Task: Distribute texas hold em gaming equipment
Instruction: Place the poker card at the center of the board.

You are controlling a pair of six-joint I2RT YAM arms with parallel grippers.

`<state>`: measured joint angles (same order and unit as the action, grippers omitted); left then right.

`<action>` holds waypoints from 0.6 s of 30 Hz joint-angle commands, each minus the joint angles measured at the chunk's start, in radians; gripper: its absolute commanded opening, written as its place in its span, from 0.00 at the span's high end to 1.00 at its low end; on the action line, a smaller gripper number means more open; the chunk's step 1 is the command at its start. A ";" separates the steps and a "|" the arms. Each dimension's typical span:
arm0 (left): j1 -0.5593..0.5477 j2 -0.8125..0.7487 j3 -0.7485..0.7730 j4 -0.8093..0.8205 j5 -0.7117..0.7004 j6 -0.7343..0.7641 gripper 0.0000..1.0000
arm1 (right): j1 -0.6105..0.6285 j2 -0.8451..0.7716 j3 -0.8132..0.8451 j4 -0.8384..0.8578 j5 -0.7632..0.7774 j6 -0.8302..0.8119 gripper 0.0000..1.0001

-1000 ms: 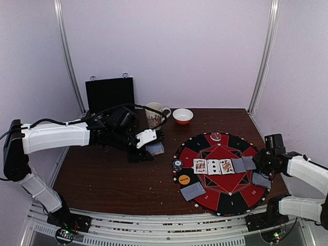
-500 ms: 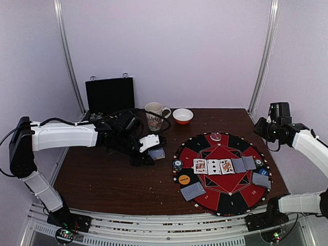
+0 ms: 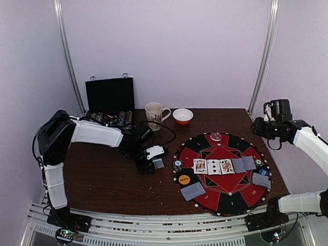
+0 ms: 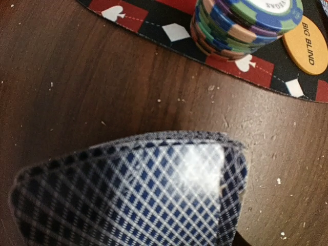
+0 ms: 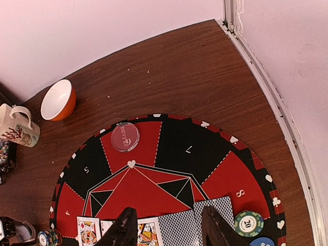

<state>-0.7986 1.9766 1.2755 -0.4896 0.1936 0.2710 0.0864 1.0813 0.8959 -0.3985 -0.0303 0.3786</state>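
Observation:
My left gripper [image 3: 152,163] is shut on a stack of grey-blue-backed playing cards [image 3: 158,163] low over the table, just left of the mat. The cards' checkered backs [image 4: 128,195] fill the left wrist view and hide the fingers. A stack of striped poker chips [image 4: 246,23] and an orange "big blind" disc [image 4: 307,43] lie ahead on the mat edge. On the mat [image 3: 220,151] lie three face-up cards [image 3: 213,166], two face-down cards [image 3: 243,164] and other face-down cards [image 3: 192,191]. My right gripper [image 5: 169,228] is open and empty, raised high above the mat's right side.
A black hinged case [image 3: 109,95] with chip rows stands at the back left. A mug [image 3: 154,115] and an orange bowl [image 3: 183,116] sit behind the mat. A clear dealer disc [image 5: 125,137], a green chip [image 5: 249,223] and a blue disc [image 5: 264,242] lie on the mat.
My left gripper has kept hold of the cards just left of the mat. My right gripper has lifted off the mat's right side and now hangs high at the right.

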 commanded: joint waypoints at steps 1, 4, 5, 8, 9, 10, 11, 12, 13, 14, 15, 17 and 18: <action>0.001 0.025 0.048 -0.027 -0.012 -0.032 0.49 | 0.011 -0.002 0.048 -0.029 -0.024 -0.047 0.55; 0.001 0.045 0.061 -0.045 -0.021 -0.033 0.43 | 0.013 0.003 0.058 -0.032 -0.029 -0.063 0.54; 0.001 0.047 0.063 -0.049 -0.024 -0.032 0.41 | 0.013 0.005 0.062 -0.034 -0.030 -0.067 0.54; 0.001 0.045 0.058 -0.051 -0.024 -0.020 0.31 | 0.013 0.012 0.073 -0.038 -0.035 -0.075 0.53; 0.001 0.043 0.055 -0.052 -0.021 -0.011 0.29 | 0.013 0.014 0.073 -0.037 -0.037 -0.076 0.52; 0.000 0.039 0.051 -0.053 -0.020 -0.005 0.26 | 0.013 0.015 0.073 -0.035 -0.040 -0.076 0.51; 0.001 0.031 0.047 -0.053 -0.021 0.002 0.25 | 0.013 0.016 0.074 -0.034 -0.046 -0.076 0.51; 0.001 0.023 0.040 -0.052 -0.021 0.011 0.23 | 0.013 0.017 0.074 -0.030 -0.056 -0.076 0.50; 0.001 0.014 0.038 -0.052 -0.020 0.015 0.22 | 0.013 0.017 0.074 -0.024 -0.061 -0.075 0.49; 0.001 0.003 0.036 -0.051 -0.020 0.019 0.17 | 0.013 0.017 0.075 -0.020 -0.068 -0.076 0.48; 0.001 -0.013 0.034 -0.047 -0.020 0.024 0.13 | 0.014 0.017 0.077 -0.015 -0.075 -0.077 0.47; 0.001 -0.059 0.024 -0.023 -0.018 0.027 0.07 | 0.013 0.016 0.082 -0.004 -0.085 -0.079 0.45; 0.000 -0.087 0.019 -0.006 -0.020 0.028 0.05 | 0.013 0.016 0.084 0.002 -0.089 -0.080 0.43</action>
<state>-0.7994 1.9934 1.3148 -0.5224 0.1795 0.2775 0.0933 1.0943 0.9455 -0.4168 -0.0872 0.3119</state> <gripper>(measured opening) 0.918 0.546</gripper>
